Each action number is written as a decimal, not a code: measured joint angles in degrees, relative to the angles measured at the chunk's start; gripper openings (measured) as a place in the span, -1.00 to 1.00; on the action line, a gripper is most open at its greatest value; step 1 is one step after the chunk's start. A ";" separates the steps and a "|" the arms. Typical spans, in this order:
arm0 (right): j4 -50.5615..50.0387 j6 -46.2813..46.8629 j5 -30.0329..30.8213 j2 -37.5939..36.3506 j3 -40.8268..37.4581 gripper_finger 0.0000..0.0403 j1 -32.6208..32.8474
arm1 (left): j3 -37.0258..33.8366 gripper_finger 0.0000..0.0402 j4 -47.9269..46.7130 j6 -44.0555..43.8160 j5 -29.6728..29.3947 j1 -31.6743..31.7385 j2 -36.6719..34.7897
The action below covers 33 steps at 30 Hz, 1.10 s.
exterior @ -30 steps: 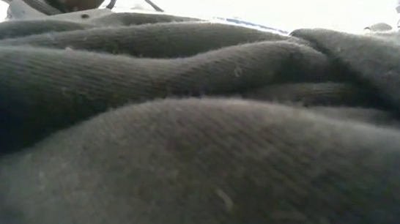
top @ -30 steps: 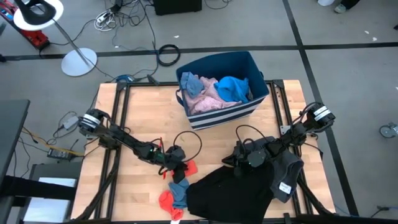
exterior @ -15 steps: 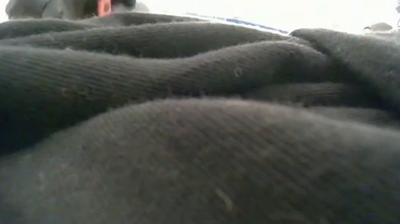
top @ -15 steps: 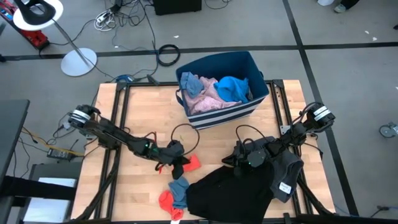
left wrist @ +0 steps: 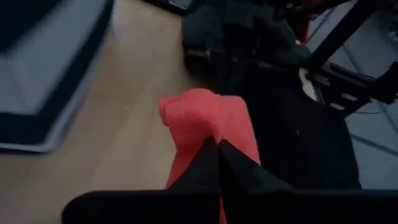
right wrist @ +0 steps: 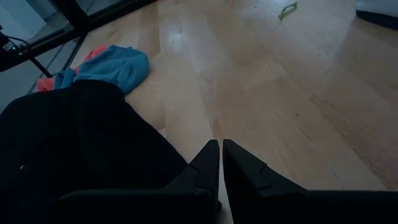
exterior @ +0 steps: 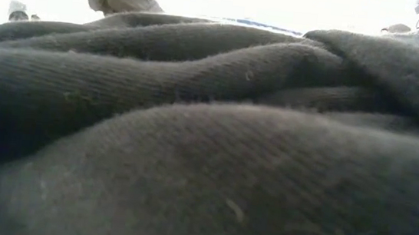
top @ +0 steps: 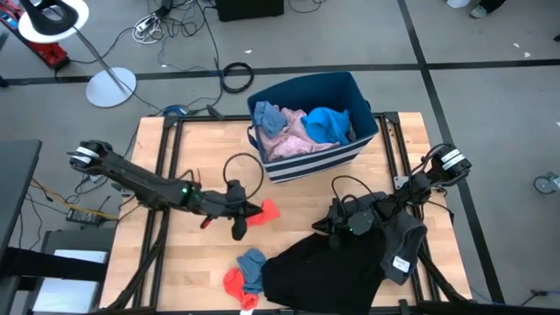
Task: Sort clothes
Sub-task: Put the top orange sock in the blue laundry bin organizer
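Note:
My left gripper hovers over the middle of the table, shut on a red sock. On the table near the front edge lie a blue sock and another red sock, beside a black garment. My right gripper stands shut at that garment's far edge, low over the wood; whether it touches the cloth I cannot tell. A dark grey garment lies under the right arm. More clothes fill the navy bin. My left gripper pinches the red sock between its two fingertips, with a bunched end standing out past them. The fingers come from the table's left, slanting down. The sock is lifted clear of the table, and its other part drops below the fingers.
The navy bin stands at the table's far edge, holding pink, grey-blue and bright blue pieces. Bare wood lies between the bin and the clothes at the front. Dark grey cloth fills the low view. Cables loop over both arms.
My left gripper has risen from the table and moved a little toward the far edge, carrying the red sock up with it. That sock lay on the wood next to the blue sock and now hangs clear. My right arm has kept still.

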 joint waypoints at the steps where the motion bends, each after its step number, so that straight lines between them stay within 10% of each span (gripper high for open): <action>1: -0.02 0.00 0.00 0.00 0.00 -0.88 0.00 | 1.28 -1.00 -2.69 0.77 -0.35 0.28 -0.79; 11: -0.24 0.00 0.00 0.00 0.00 -0.88 0.00 | 22.06 -1.00 -25.47 12.96 -1.83 5.08 -1.66; 21: -0.28 -0.02 0.00 0.00 0.00 -0.88 0.00 | 32.51 -1.00 -25.79 23.80 -0.99 14.07 -0.72; 33: -0.42 -0.07 0.13 0.01 -0.01 -0.88 -0.04 | 44.22 -1.00 -20.24 28.65 13.19 27.68 11.12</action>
